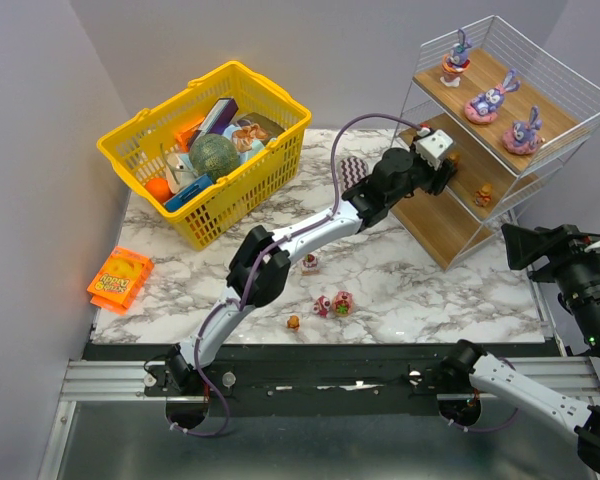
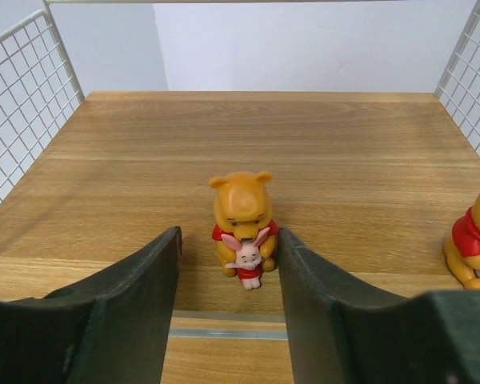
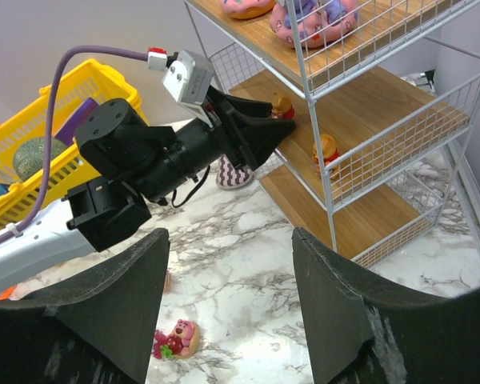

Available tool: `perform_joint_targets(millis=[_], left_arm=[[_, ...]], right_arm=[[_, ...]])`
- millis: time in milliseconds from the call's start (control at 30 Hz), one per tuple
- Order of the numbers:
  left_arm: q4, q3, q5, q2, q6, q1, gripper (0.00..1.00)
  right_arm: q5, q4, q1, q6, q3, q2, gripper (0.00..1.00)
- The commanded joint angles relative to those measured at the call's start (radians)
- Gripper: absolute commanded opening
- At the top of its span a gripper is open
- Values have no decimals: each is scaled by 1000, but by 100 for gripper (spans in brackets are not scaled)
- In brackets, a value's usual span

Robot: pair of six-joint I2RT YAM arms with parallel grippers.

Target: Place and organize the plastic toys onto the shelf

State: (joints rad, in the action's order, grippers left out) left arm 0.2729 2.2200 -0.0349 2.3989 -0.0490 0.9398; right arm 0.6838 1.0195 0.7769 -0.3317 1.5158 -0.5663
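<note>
The small orange plastic bear figurine [image 2: 242,232], in a red shirt and hugging a tiny pink piglet, stands on the middle wooden board [image 2: 248,136] of the three-tier white-wire shelf [image 1: 432,225], near that board's front edge. The left gripper [image 3: 286,128] reaches in through the shelf's open front with its dark fingers [image 2: 136,296] spread on either side of the bear. There is a clear gap on one flank, and the other finger is just beside it; whether it touches I cannot tell. A second orange bear [image 2: 474,240] stands further along the same board, apart from the first. The right gripper [image 3: 228,240] hangs out in front of the shelf, jaws wide, holding nothing.

The bear looks like hard moulded plastic, so it is probably very light, stiff and smooth enough to slip. With its narrow feet, a nudge would likely topple it. The best hold is across the two flanks at belly height, below the wide head.

It stands upright, its long axis vertical. Its face and the piglet are turned out toward the shelf's open front, and its head is slightly bowed.

Purple bunny figurines [image 1: 485,100] fill the shelf's top tier. Pink rounded figurines [image 1: 335,303] and a tiny orange bear [image 1: 293,322] lie on the marble table [image 1: 430,290] in front of the shelf.
</note>
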Motion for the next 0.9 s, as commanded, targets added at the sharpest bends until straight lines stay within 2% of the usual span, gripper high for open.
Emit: perform_joint_targets(millis=[0, 100, 200, 233, 267, 667, 867], left_arm=[[-57, 0, -20, 17, 9, 1, 66], [-49, -25, -19, -1, 9, 1, 75], [-25, -71, -28, -35, 8, 1, 88], [-14, -83, -31, -56, 9, 1, 96], [-8, -98, -31, -70, 8, 1, 99], [156, -511, 50, -416, 15, 10, 99], [118, -715, 165, -637, -12, 22, 99]], right_arm=[[23, -9, -2, 14, -12, 16, 71], [22, -9, -2, 14, -11, 17, 71], [22, -9, -2, 11, -11, 20, 71], [22, -9, -2, 10, -12, 20, 71], [22, -9, -2, 8, -14, 20, 71], [0, -13, -2, -15, -51, 31, 72], [-39, -44, -2, -13, -81, 25, 72]])
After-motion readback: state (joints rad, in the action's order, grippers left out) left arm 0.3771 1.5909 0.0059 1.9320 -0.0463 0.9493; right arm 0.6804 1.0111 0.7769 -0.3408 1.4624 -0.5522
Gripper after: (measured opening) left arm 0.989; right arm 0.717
